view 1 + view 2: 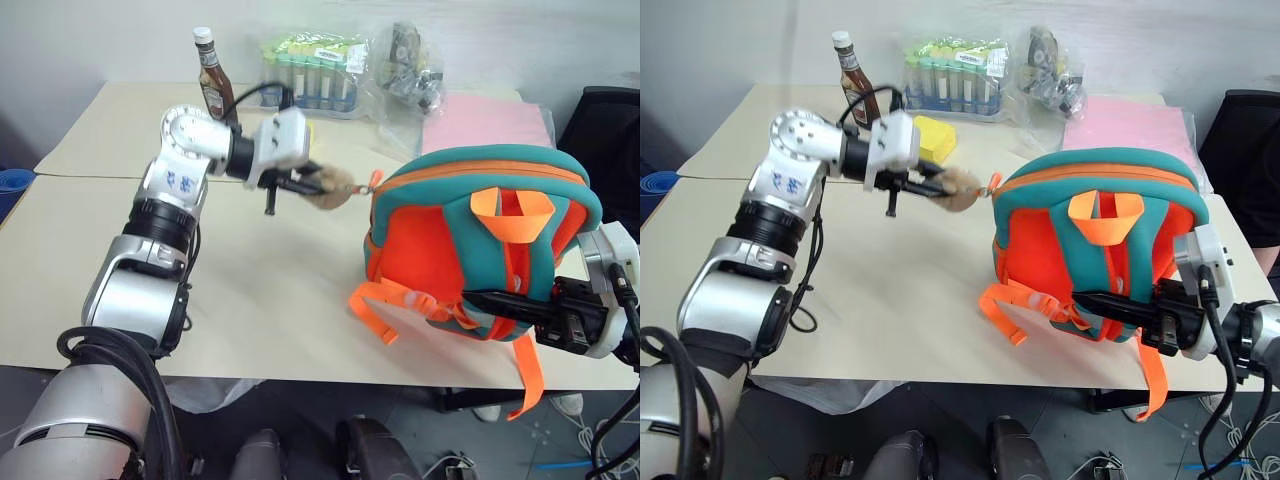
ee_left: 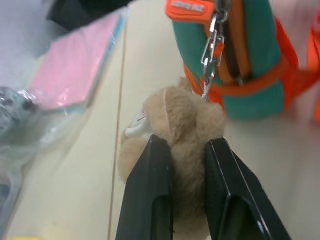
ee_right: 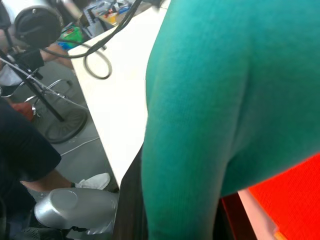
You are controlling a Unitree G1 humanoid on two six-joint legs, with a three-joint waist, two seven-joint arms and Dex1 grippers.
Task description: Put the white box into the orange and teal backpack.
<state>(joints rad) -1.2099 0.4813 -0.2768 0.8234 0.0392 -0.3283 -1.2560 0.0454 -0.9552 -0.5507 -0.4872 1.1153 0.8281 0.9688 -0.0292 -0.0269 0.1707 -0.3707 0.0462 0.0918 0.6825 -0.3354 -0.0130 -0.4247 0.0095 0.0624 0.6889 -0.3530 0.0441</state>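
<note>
At table edge: backpack.

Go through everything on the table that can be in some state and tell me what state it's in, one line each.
Orange and teal backpack: upright on the table, zipper shut.
Plush charm: chained to the zipper pull, pinched in the left pincer.
Left pincer: shut on the plush charm.
Right pincer: shut on the backpack's teal strap.
Sauce bottle: upright, capped.
Pack of tubes: upright, wrapped.
</note>
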